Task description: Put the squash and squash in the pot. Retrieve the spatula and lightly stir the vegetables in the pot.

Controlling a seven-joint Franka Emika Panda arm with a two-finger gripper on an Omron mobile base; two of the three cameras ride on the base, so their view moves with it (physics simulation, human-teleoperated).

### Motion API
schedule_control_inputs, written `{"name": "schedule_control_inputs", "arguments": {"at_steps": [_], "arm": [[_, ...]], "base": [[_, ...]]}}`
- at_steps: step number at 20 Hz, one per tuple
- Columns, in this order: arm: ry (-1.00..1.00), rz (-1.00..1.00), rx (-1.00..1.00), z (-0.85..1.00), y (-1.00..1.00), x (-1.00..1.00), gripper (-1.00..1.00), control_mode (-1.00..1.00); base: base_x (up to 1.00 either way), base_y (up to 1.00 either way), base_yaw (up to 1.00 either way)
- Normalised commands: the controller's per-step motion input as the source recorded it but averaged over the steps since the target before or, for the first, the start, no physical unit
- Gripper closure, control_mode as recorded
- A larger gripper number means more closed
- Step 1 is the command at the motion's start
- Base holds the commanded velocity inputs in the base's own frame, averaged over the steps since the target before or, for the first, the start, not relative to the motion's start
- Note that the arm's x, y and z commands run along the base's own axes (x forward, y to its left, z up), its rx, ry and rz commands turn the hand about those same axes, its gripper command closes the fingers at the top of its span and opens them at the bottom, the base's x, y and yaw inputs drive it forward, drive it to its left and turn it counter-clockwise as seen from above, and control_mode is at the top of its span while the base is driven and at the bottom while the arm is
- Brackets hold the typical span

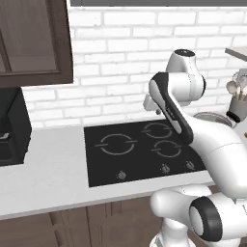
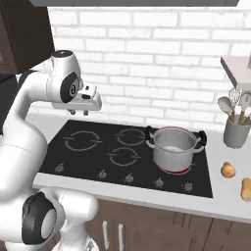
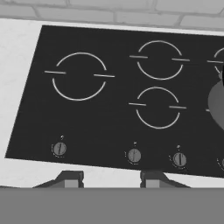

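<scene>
Two small yellow-orange squashes (image 2: 227, 170) (image 2: 246, 189) lie on the white counter (image 2: 230, 201), right of one shiny steel pot (image 2: 173, 147) on the black cooktop (image 2: 88, 152). The two-finger gripper (image 2: 85, 112) hovers far left of them, fingers (image 3: 70, 179) partly apart and empty.

Kitchen — black cooktop (image 2: 128, 156) in white counter (image 1: 48, 178), brick backsplash (image 2: 147, 63), utensil crock (image 2: 236, 132).

Pot (image 2: 172, 147) on cooktop (image 2: 98, 154) right side; 2 squashes (image 2: 227, 170) on counter (image 2: 230, 201) right.
</scene>
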Motion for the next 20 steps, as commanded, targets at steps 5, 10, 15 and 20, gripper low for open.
{"name": "schedule_control_inputs", "arguments": {"at_steps": [5,10,15,20], "arm": [[0.0,0.0,0.0,0.0,0.0,0.0,-1.0,1.0],[0.0,0.0,0.0,0.0,0.0,0.0,-1.0,1.0],[0.0,0.0,0.0,0.0,0.0,0.0,-1.0,1.0],[0.0,0.0,0.0,0.0,0.0,0.0,-1.0,1.0]], "base": [[0.0,0.0,0.0],[0.0,-0.37,0.0],[0.01,-0.75,0.0],[0.1,-0.74,-0.02]]}}
